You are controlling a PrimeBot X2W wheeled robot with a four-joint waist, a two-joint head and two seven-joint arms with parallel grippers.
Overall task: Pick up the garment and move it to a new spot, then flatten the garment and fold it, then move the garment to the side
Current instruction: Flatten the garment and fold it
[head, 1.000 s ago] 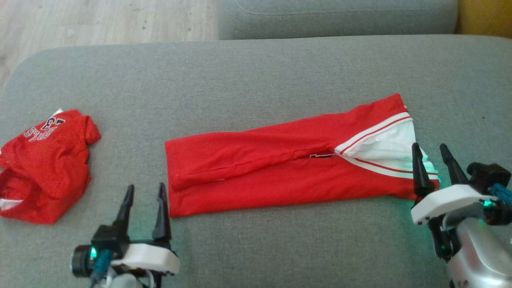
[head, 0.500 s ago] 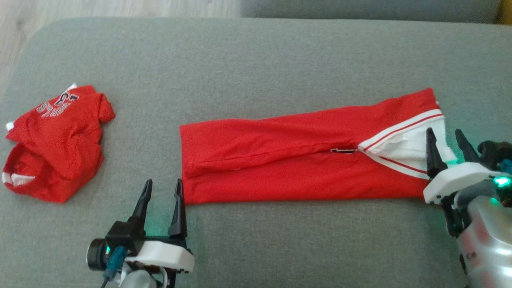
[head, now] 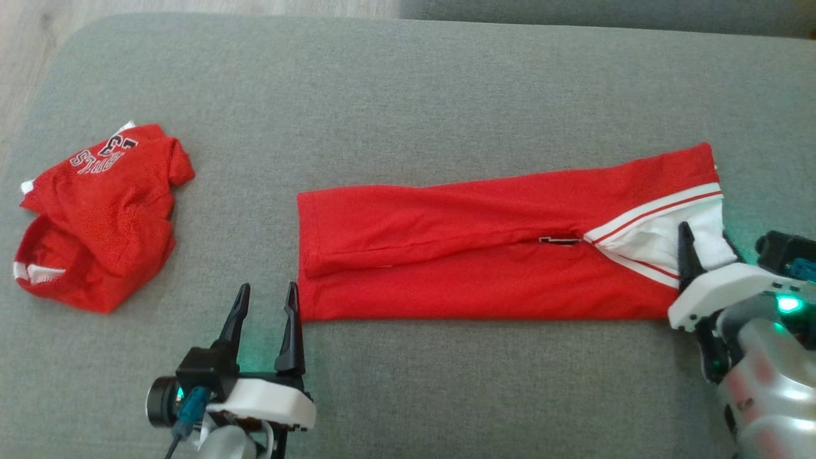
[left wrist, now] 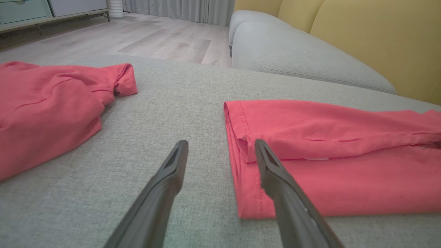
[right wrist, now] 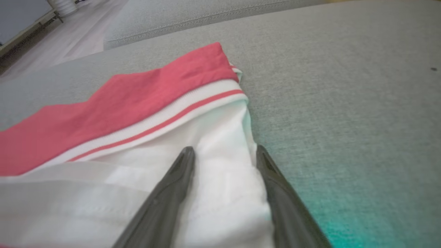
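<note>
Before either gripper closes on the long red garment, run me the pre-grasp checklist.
1. The left gripper open: ok, jaws apart.
2. Its placement: ok, one finger over the hem corner of the long red garment, the other over bare sofa cushion.
3. The right gripper open: ok, the garment's white end lies between its fingers.
4. Fingers touching cloth: cannot tell.
5. Garment flat: not ok, a raised fold lip runs along its middle.
6. The folded red jersey clear: ok, apart on the left.

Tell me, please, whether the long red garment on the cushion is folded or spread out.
Folded: the long red garment lies as a narrow strip, with an upper layer doubled over a lower one along its length.
</note>
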